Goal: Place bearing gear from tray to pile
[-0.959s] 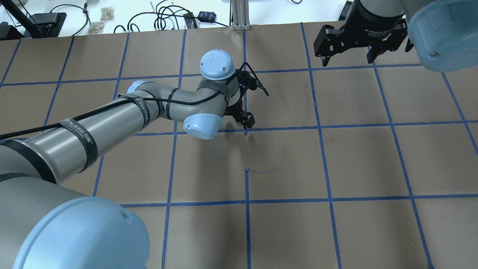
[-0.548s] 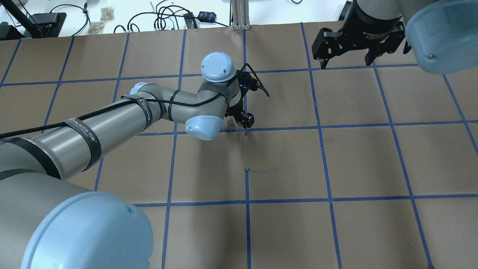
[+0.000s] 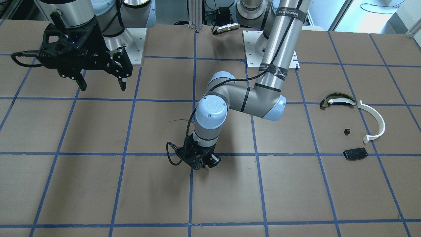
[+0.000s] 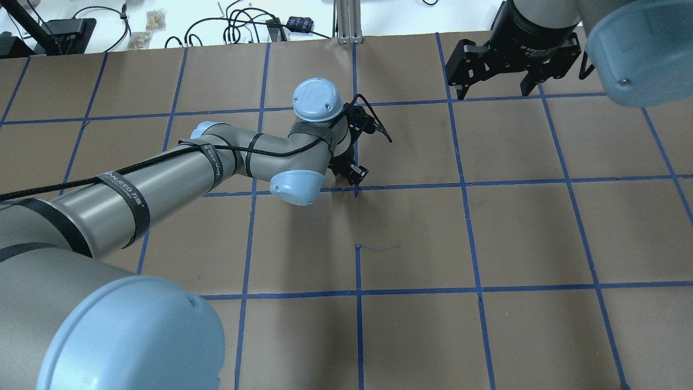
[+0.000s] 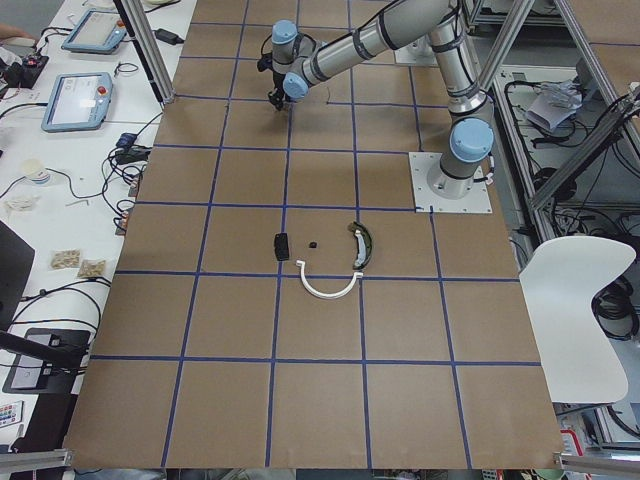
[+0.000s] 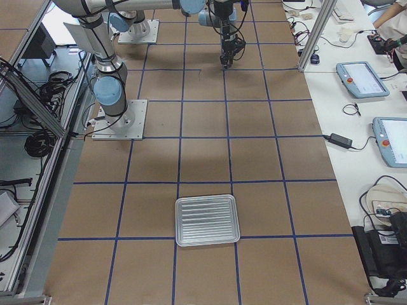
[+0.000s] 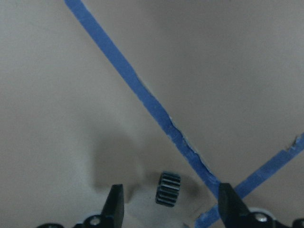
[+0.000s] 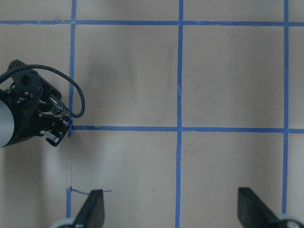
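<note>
Both arms have shifted a little over the last second. The left wrist has nudged round above the blue tape crossing (image 4: 355,188). The right fingers (image 3: 122,80), spread wide and holding nothing, have barely moved and stay well away from that crossing. The left fingers (image 7: 115,204) are also spread wide and sit low to the desk (image 3: 98,191). The bearing gear (image 7: 168,188) lies between them, just beside the crossing, and neither finger touches it. So the gear is already out of the tray (image 6: 207,220), yet the pile (image 3: 346,131) lies well apart from the crossing, toward the robot's left. Closing on the gear looks like the next step, and the whole carry is still to come.
</note>
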Robot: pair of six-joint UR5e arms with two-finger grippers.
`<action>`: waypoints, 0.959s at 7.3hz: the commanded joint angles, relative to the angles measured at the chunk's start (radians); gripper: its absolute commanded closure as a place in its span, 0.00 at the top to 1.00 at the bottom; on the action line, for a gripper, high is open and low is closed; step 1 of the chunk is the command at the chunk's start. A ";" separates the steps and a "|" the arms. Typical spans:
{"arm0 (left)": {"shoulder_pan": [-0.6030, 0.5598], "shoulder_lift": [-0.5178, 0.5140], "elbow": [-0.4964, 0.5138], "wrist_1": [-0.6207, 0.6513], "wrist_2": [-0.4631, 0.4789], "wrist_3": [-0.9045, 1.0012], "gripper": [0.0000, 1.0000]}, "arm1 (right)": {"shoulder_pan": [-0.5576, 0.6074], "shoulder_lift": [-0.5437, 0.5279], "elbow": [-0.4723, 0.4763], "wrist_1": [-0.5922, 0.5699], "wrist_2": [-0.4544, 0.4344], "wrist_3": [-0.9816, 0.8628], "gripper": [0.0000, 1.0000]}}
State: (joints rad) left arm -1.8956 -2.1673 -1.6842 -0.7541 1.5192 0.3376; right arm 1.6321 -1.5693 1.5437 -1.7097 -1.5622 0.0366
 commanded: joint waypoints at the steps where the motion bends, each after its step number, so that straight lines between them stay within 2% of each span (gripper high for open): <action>1: -0.002 0.000 0.001 0.001 -0.001 0.004 0.00 | 0.000 0.000 -0.004 0.031 -0.006 0.000 1.00; 3: 0.007 0.035 0.009 -0.011 0.012 0.029 0.00 | 0.000 0.000 -0.005 0.027 -0.002 0.000 1.00; 4: 0.029 0.053 0.015 -0.027 0.048 0.035 0.00 | 0.000 0.000 -0.004 0.025 -0.002 0.000 1.00; 6: 0.174 0.116 0.021 -0.127 0.073 0.046 0.00 | 0.000 0.000 -0.005 0.021 0.004 0.000 1.00; 7: 0.279 0.160 0.014 -0.196 0.076 0.161 0.00 | 0.000 -0.001 -0.005 0.022 0.010 0.000 1.00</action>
State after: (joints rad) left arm -1.7337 -2.0575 -1.6667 -0.8715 1.5886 0.4069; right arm 1.6322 -1.5697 1.5392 -1.6873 -1.5591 0.0368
